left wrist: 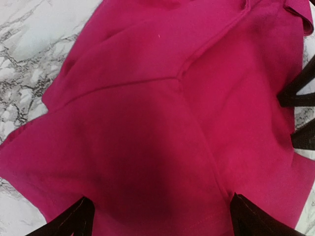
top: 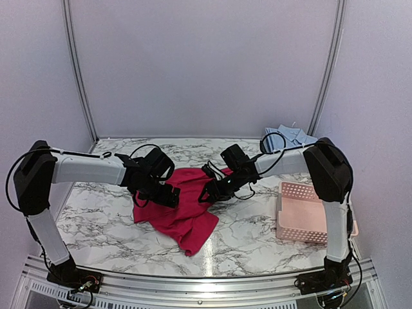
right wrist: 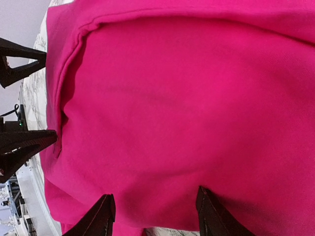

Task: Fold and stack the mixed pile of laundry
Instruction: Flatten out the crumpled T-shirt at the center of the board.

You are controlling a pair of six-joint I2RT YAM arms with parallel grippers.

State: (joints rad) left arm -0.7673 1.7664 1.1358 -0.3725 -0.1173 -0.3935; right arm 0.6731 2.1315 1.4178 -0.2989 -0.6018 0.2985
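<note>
The magenta-red garment (top: 183, 209) lies crumpled on the marble table (top: 103, 219), between the two arms. My left gripper (top: 168, 196) hovers over its left part, open wide; in the left wrist view the gripper (left wrist: 165, 219) has its fingertips (left wrist: 78, 219) spread over the cloth (left wrist: 162, 98), holding nothing. My right gripper (top: 207, 193) is over the garment's right part; in the right wrist view the gripper (right wrist: 156, 209) is open above the cloth (right wrist: 187, 98), nothing pinched. The light blue shirt (top: 291, 136) lies bunched at the back right corner.
A pink lattice basket (top: 309, 212) stands on the table's right side beside the right arm. Grey walls close in the back and sides. The two grippers face each other closely; the right one's fingers (left wrist: 300, 93) show at the edge of the left wrist view.
</note>
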